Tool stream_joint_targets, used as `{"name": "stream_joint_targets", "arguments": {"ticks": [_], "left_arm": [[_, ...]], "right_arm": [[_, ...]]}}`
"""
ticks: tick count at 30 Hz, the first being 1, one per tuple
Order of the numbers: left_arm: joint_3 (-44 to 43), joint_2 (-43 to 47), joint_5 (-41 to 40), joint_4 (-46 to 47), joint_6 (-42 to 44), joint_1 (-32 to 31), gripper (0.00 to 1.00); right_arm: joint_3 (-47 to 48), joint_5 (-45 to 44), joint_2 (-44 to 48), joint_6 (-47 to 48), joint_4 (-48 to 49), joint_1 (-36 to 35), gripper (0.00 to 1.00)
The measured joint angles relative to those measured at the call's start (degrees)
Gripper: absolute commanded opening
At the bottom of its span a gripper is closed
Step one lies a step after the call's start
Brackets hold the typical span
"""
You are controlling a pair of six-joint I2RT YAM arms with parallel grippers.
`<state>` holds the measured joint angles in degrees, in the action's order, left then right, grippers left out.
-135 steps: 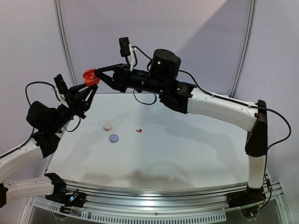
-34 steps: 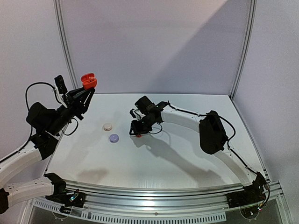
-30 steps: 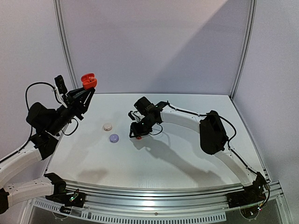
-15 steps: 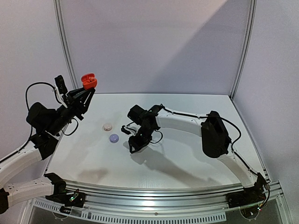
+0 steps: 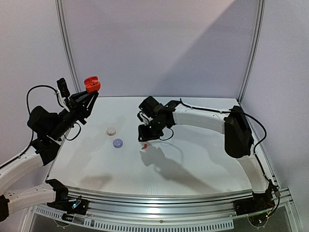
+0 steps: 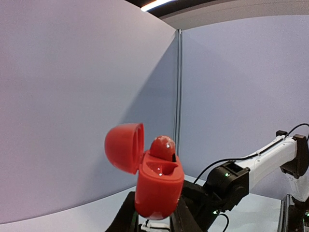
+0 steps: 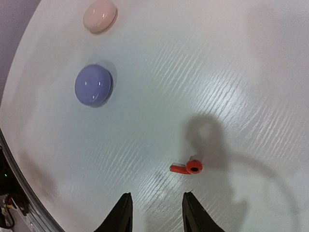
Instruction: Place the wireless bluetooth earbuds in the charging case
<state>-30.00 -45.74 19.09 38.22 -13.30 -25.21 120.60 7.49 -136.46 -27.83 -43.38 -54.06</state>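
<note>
High at the left, my left gripper [image 5: 90,93] is shut on the base of an open red charging case [image 5: 91,84]. In the left wrist view the case [image 6: 159,186] has its lid swung back, with one red earbud [image 6: 162,147] seated in it and the slot beside it empty. A second red earbud [image 5: 144,145] lies loose on the white table. My right gripper [image 5: 144,137] hovers just above and behind it. In the right wrist view that gripper [image 7: 157,215] is open and empty, and the earbud [image 7: 187,167] lies ahead of the right fingertip [image 7: 193,212].
A pinkish-white round case [image 5: 111,131] and a lilac round case [image 5: 118,143] sit shut on the table [image 5: 203,159], left of the loose earbud. Both also show in the right wrist view, the lilac case [image 7: 94,85] and the pinkish case [image 7: 100,15]. Walls enclose the back and sides.
My right gripper swept toward the near side over the earbud, then came back and rose, empty. The loose red earbud now lies slightly nearer. The left arm and case have dipped and tilted slightly.
</note>
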Motion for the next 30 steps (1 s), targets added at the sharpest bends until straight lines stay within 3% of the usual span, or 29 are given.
{"name": "stream_joint_targets", "arguments": {"ticks": [3,10,30], "left_arm": [[0.00,0.00,0.04,0.00,0.02,0.02,0.00],[0.00,0.00,0.15,-0.02,0.04,0.02,0.00],[0.00,-0.11,0.20,0.00,0.02,0.02,0.00]], "right_arm": [[-0.81,-1.09,1.97,-6.54,4.76,0.92,0.29],[12.74,-0.55,-5.29,-9.27,6.27,0.39,0.27],[12.94,-1.22,-13.38,-8.26,-0.74,-0.63,0.25]]}}
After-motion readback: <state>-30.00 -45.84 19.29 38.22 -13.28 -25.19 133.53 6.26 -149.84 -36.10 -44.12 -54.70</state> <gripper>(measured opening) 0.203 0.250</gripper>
